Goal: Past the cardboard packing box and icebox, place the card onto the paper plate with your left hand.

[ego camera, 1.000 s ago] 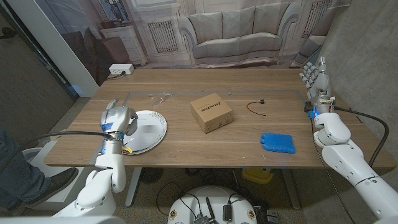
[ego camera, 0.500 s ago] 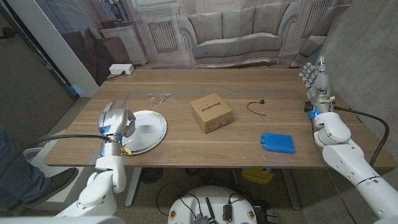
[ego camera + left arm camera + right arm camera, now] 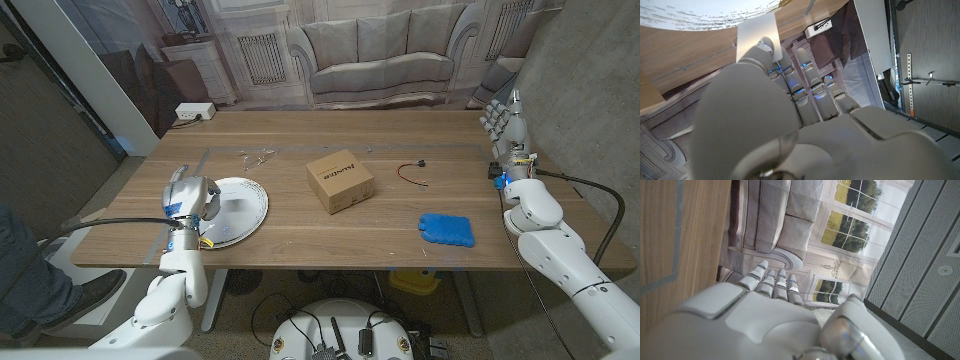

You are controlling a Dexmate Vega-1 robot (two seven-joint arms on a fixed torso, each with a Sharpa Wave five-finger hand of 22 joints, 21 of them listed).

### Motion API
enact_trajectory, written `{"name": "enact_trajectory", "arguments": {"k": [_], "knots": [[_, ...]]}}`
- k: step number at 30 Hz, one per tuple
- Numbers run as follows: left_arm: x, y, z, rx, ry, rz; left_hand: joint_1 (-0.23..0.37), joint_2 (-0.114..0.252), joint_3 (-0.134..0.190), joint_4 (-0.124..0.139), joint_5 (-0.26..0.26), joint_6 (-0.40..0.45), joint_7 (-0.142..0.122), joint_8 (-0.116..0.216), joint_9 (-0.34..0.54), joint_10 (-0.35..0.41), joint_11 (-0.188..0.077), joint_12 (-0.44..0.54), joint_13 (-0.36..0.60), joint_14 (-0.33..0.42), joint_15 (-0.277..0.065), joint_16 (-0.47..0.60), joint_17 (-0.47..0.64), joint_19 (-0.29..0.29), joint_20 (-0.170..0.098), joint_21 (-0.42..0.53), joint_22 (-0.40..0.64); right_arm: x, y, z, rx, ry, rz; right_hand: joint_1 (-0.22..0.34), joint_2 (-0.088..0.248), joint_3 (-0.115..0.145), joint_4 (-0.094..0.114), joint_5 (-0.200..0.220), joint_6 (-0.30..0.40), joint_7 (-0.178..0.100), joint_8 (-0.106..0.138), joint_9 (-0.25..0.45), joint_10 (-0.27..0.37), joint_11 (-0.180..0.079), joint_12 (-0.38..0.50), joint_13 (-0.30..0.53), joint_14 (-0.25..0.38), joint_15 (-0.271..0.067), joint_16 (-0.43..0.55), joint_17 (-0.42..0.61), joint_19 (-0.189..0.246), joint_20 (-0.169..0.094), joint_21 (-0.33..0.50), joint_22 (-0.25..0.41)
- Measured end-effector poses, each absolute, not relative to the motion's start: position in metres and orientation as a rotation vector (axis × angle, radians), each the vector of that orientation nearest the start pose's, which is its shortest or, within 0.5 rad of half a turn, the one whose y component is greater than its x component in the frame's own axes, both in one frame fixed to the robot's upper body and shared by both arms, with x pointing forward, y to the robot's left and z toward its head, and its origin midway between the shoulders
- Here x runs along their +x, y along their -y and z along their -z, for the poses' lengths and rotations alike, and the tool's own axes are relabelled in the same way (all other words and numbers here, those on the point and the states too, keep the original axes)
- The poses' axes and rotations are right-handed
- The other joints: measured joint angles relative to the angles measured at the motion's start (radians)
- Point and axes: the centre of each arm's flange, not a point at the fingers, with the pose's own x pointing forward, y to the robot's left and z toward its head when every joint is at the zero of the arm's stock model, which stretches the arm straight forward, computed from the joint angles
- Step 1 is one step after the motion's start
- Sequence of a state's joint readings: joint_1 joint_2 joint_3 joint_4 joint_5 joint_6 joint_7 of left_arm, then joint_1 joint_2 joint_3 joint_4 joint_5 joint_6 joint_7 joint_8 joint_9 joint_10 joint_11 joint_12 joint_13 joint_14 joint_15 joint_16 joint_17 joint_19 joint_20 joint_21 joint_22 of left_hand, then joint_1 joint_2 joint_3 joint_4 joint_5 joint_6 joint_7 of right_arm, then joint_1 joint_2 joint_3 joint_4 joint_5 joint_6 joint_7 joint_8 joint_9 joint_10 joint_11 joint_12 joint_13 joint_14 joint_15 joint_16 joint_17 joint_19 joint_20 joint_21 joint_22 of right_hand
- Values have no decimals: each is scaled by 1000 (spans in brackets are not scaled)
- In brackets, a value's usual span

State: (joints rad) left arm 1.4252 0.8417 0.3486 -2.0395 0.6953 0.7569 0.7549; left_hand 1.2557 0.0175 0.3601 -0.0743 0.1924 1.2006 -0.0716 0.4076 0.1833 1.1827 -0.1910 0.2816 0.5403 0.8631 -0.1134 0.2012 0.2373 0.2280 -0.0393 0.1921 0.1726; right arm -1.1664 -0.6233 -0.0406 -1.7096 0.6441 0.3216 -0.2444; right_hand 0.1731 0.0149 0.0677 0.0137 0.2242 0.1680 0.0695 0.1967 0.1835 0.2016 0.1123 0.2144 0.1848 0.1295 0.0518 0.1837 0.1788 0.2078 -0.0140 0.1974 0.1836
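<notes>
While the left hand (image 3: 188,196) pinches the white card (image 3: 756,36) over the paper plate (image 3: 243,205), the right hand (image 3: 505,122) waits with nothing in it, fingers straight, at the worktop (image 3: 330,235) edge.

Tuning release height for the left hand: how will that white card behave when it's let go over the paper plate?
Probably stiff: the card stands straight past the left hand's fingers with no sag. Thin and likely light, so it may flutter or skid on release. The paper plate has a raised rim, which would likely stop a slide.

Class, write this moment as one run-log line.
left hand: holds card over paper plate | right hand: idle, table's edge | card: not released
</notes>
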Motion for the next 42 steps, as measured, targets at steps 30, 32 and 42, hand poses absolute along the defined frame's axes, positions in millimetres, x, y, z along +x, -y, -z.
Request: {"name": "enact_trajectory", "arguments": {"k": [30,32,42], "knots": [[486,-334,114,1365,504,-831,-8,-8,20,3,-4,-20,-2,0,6,-9,-2,0,19,-5,6,0,0,0,0,0,0,544,389,-11,110,787,112,4,4,-2,-2,0,0,0,0,0,0,0,0,0,0,0,0,0,0,0,0,0],[486,-335,115,1364,501,-829,-8,-8,23,6,-4,-20,-2,0,6,-14,-7,0,19,-5,6,0,0,0,0,0,0,544,389,-11,109,785,112,4,4,-3,-3,0,0,0,0,0,0,0,0,0,0,0,0,0,0,0,0,0],[489,-336,117,1364,492,-821,-11,-11,24,7,-4,-20,-2,0,6,-14,-7,0,23,-7,4,0,0,0,0,0,0,545,387,-11,105,778,112,4,4,-3,-3,0,0,0,0,0,0,0,0,0,0,0,0,0,0,0,0,0]]}}
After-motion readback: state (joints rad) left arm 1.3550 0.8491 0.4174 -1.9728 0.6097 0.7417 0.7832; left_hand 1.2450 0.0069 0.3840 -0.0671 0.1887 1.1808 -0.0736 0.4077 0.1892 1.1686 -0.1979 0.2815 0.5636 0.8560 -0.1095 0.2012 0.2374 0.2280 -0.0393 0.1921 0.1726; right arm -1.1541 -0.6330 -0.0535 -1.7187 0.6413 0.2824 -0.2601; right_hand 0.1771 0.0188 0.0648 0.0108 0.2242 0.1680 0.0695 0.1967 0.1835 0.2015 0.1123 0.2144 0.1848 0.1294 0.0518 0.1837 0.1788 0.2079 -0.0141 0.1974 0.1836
